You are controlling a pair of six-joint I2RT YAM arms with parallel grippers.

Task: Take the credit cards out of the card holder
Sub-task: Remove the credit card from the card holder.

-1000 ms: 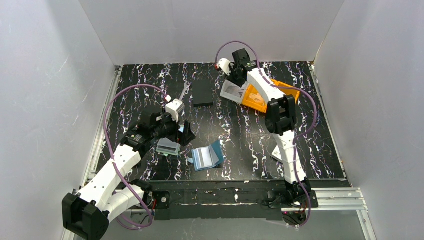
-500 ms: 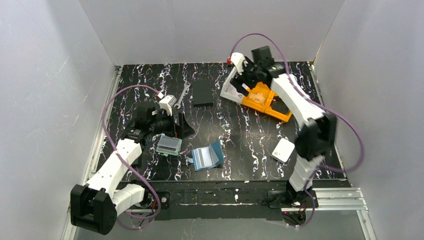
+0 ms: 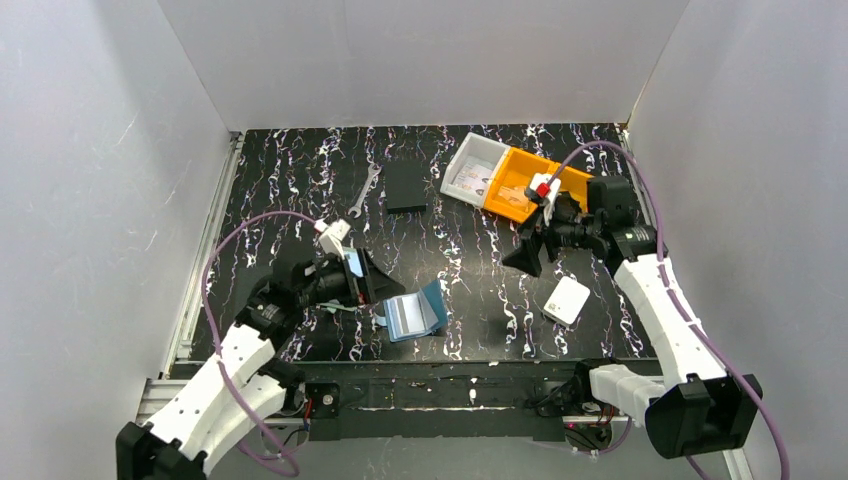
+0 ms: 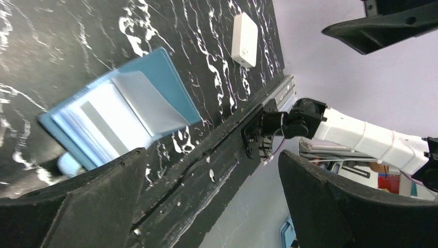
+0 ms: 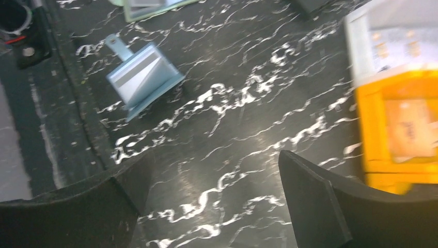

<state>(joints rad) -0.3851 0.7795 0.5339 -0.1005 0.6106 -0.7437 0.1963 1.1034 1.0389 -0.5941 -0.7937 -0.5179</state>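
Observation:
The blue card holder (image 3: 415, 312) lies open near the front middle of the table, with pale panels showing inside (image 4: 121, 111) (image 5: 142, 77). A second card holder with greenish edges lies just left of it; in the top view my left arm mostly covers the second holder. My left gripper (image 3: 370, 277) (image 4: 212, 153) hangs open and empty above the second holder, beside the blue holder's left edge. My right gripper (image 3: 528, 252) (image 5: 216, 153) is open and empty over bare table, right of the holder. A card with a picture lies in the white tray (image 3: 462, 160).
An orange bin (image 3: 530, 192) adjoins the white tray at the back right. A white rounded box (image 3: 566, 299) sits at the right front, below my right gripper. A flat black rectangle (image 3: 406, 186) and a wrench (image 3: 366, 190) lie at the back middle.
My right arm swung from the white tray at the back to the middle right of the table, its jaws opening. My left gripper shifted right and nearer, over the second card holder.

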